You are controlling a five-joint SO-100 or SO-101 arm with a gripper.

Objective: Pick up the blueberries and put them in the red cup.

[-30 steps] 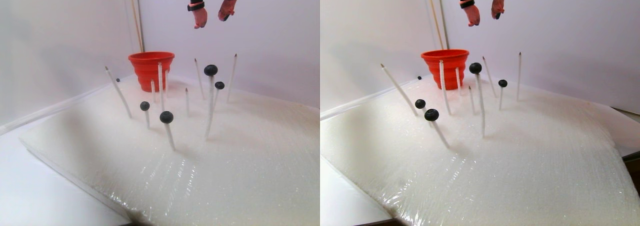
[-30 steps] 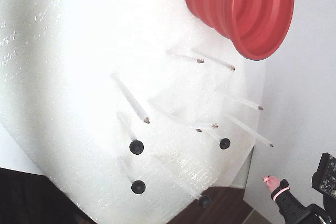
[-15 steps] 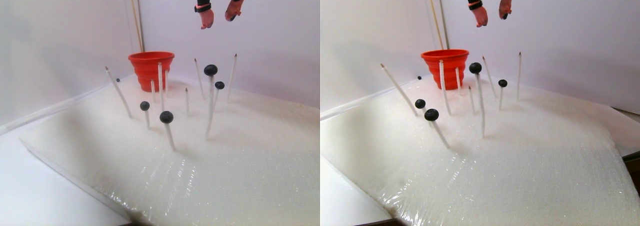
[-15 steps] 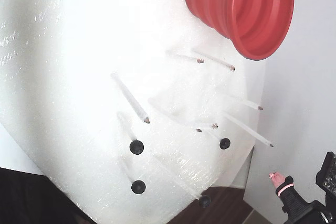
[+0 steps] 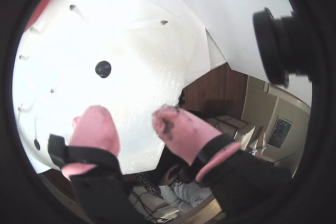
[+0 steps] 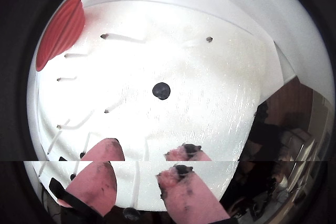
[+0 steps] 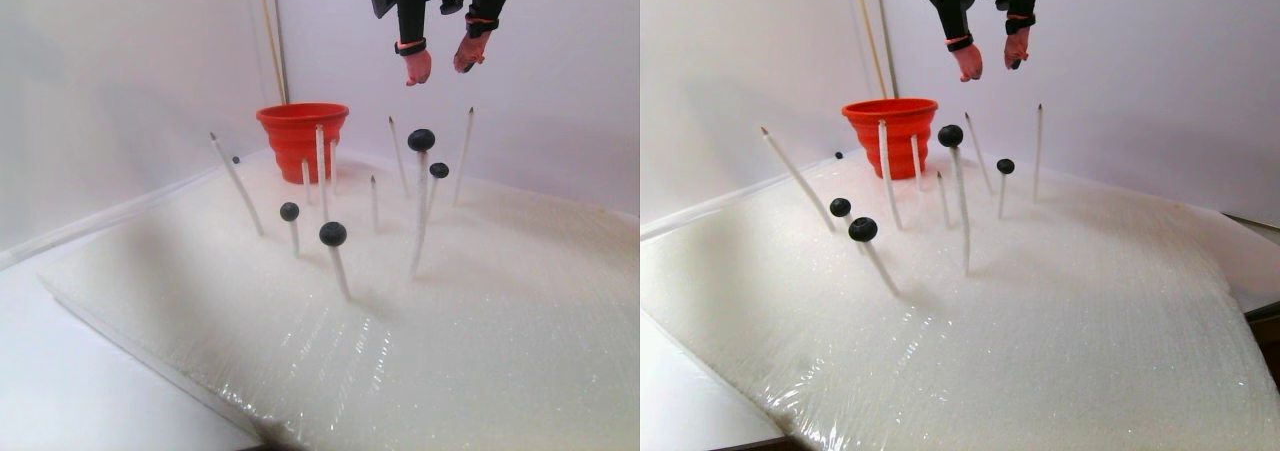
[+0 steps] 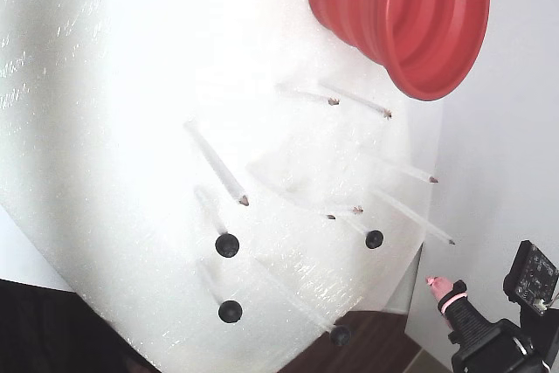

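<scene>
- In a wrist view, the gripper (image 5: 134,121) is spread and empty; one of the blueberries (image 5: 103,68) lies at 11 o'clock of it.
- Stereo pair view: the gripper hangs high, with the red cup (image 7: 302,136) at 8 o'clock below it and berries on white sticks (image 7: 420,216).
- Fixed view: the cup sits at 1 o'clock.

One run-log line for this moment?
tool: open, empty, above sticks | blueberries: four on sticks | red cup: upright at back | phase: approach
</scene>
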